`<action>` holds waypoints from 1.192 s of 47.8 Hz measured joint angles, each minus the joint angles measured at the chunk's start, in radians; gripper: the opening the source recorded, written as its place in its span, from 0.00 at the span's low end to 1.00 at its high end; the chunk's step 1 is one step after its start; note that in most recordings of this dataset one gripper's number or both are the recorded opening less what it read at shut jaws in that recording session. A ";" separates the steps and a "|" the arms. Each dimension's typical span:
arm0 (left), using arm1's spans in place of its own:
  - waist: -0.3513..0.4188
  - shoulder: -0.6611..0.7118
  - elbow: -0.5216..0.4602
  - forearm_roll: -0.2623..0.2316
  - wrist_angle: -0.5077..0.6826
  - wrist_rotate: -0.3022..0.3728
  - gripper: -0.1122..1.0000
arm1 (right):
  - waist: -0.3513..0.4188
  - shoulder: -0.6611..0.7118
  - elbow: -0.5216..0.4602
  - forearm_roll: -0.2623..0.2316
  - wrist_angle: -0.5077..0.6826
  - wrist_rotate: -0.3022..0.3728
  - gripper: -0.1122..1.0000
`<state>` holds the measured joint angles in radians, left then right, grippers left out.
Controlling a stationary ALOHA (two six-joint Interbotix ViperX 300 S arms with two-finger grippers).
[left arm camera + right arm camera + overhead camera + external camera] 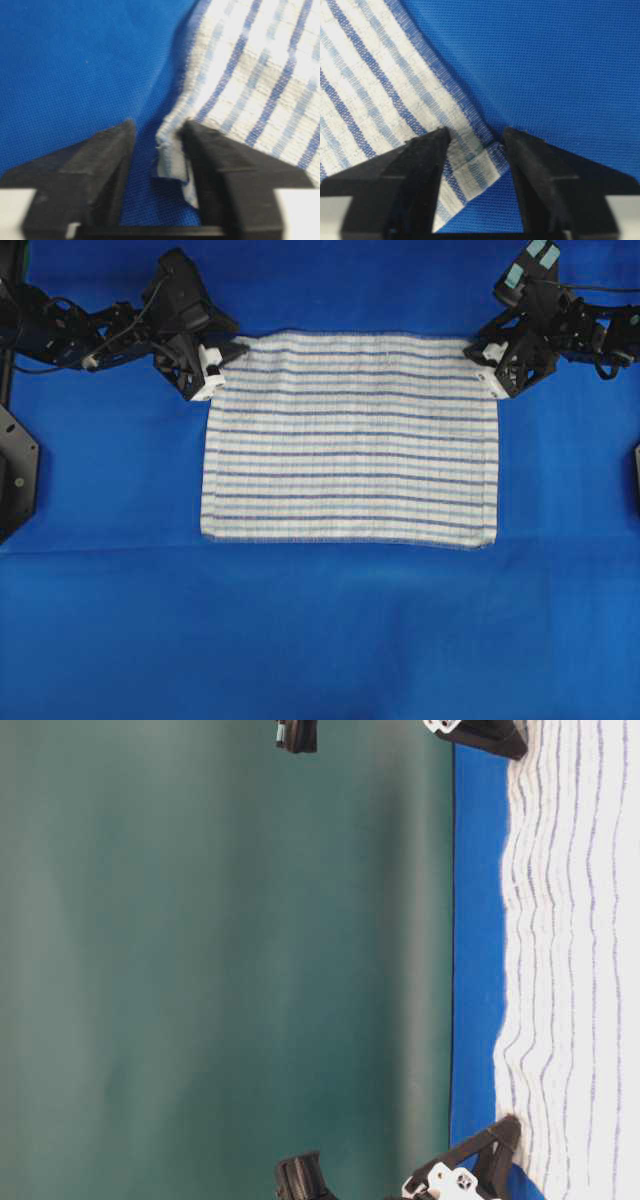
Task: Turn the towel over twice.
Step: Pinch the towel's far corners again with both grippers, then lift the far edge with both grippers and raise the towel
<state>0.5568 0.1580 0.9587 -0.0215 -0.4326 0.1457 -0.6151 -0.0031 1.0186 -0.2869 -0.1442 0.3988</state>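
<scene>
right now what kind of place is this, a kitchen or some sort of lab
Most likely a robot lab bench, not a kitchen: a plain blue cloth covers the table, a flat green backdrop stands behind it, and the left gripper and right gripper work a striped towel.

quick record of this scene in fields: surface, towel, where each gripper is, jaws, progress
surface: blue cloth covering the table
towel: white towel with blue stripes, spread flat, long side across the overhead view
left gripper: left gripper at the towel's far left corner, the corner between its jaws
right gripper: right gripper at the towel's far right corner, the corner between its jaws
jaws: both pairs apart around their corners, gaps visible, not pinched shut
progress: towel lies flat, corners not lifted yet
</scene>
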 measured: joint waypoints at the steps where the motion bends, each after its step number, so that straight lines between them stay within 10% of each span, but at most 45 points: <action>1: 0.000 0.002 0.002 0.000 0.002 -0.002 0.33 | 0.000 0.000 0.000 0.000 0.002 -0.002 0.53; 10: 0.000 0.000 0.008 0.002 0.031 -0.012 0.13 | -0.005 0.005 0.000 0.000 0.000 -0.017 0.14; 32: -0.015 -0.017 0.023 0.000 0.057 -0.025 0.13 | -0.005 0.002 -0.003 0.002 0.002 -0.020 0.14; 57: 0.032 -0.336 -0.035 0.000 0.275 0.012 0.13 | -0.046 -0.196 -0.095 -0.031 0.107 -0.031 0.14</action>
<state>0.5890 -0.1779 0.9235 -0.0215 -0.1580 0.1580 -0.6611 -0.1994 0.9235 -0.3175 -0.0368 0.3682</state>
